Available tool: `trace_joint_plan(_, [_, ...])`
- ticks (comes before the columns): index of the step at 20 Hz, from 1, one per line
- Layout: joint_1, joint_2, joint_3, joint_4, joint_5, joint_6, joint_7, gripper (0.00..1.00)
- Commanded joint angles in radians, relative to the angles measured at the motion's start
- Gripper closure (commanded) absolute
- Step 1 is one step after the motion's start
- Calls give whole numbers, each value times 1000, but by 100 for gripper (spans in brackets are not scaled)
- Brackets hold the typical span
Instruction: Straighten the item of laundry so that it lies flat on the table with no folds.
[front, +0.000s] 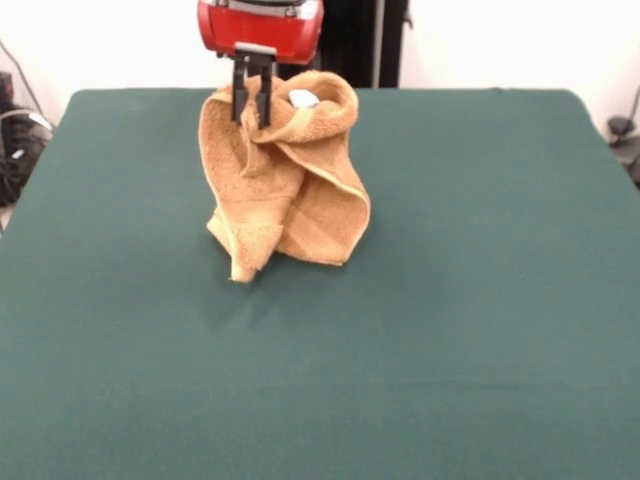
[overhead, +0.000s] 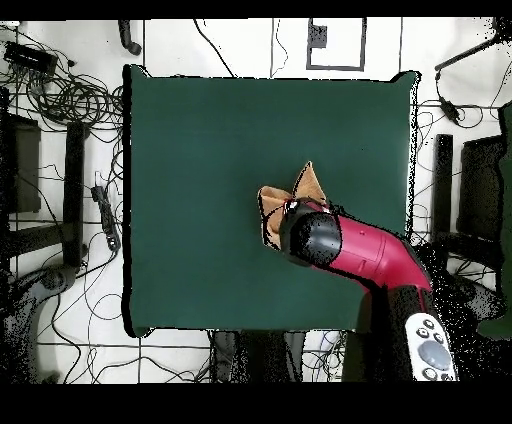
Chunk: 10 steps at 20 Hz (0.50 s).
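Front view, upper centre of the frame: red and black arm (front: 260, 28) descending from the top edge, ending in a black gripper (front: 251, 108) with two thin fingers (front: 239, 98). Jaws drawn together, clamped on the upper fold of the golden-orange towel (front: 285, 185). Towel gathered into a bunched, twisted column below the gripper, widest at the top, narrowing to two drooping corners at the lower left of the bundle. Pale hemmed edge traced along the right-hand fold and the lower left corner. Small white tag (front: 304, 98) lodged in the top fold, just right of the gripper; no legible writing on it. No brand mark or lettering readable on the arm housing either. Lowest corner of the towel close to the dark green table (front: 450, 330); contact with the cloth surface not determinable from this angle.

Overhead view, right of centre: arm (overhead: 365, 250) reaching up and left from the lower right of the frame, its black wrist covering most of the towel (overhead: 308, 185). Only two pointed orange lobes exposed, at the wrist's upper left. Gripper hidden beneath the wrist here. Green table (overhead: 200, 150) surface around the towel otherwise bare.
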Motion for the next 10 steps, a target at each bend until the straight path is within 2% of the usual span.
trace_joint_plan(1, [-4,19,130,85,-41,56,8,100])
trace_joint_plan(10, [-47,37,178,101,-52,0,16,100])
